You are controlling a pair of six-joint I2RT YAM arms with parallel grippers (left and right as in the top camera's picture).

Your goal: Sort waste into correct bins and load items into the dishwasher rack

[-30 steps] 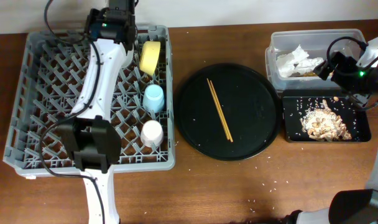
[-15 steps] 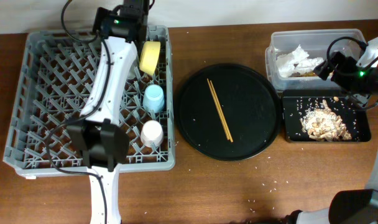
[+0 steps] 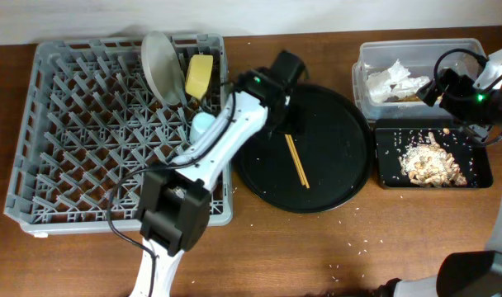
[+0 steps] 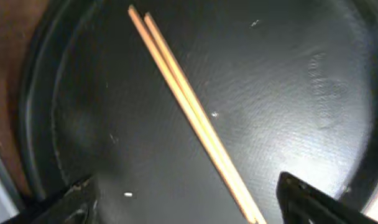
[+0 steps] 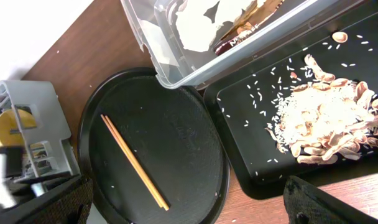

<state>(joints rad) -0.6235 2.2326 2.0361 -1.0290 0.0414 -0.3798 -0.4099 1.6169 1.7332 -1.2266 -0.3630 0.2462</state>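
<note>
The left claw (image 4: 189, 198) is spread wide over the chopsticks (image 4: 199, 121), holding nothing. It came from the rack (image 3: 69, 124), where the plate (image 3: 158, 66) now stands.

You have a brown wooden table (image 3: 317, 247) carrying four things directly. The grey dishwasher rack (image 3: 78, 140) fills the 9 o'clock side. The round black tray (image 3: 333, 157) sits about centre, close beside the rack. At 2 o'clock stands the clear tub (image 3: 360, 82), and just below it at 3 o'clock lies the shallow black tray (image 3: 391, 169). Small pale grains (image 3: 362, 243) speckle the bare wood toward 5 o'clock.
</note>
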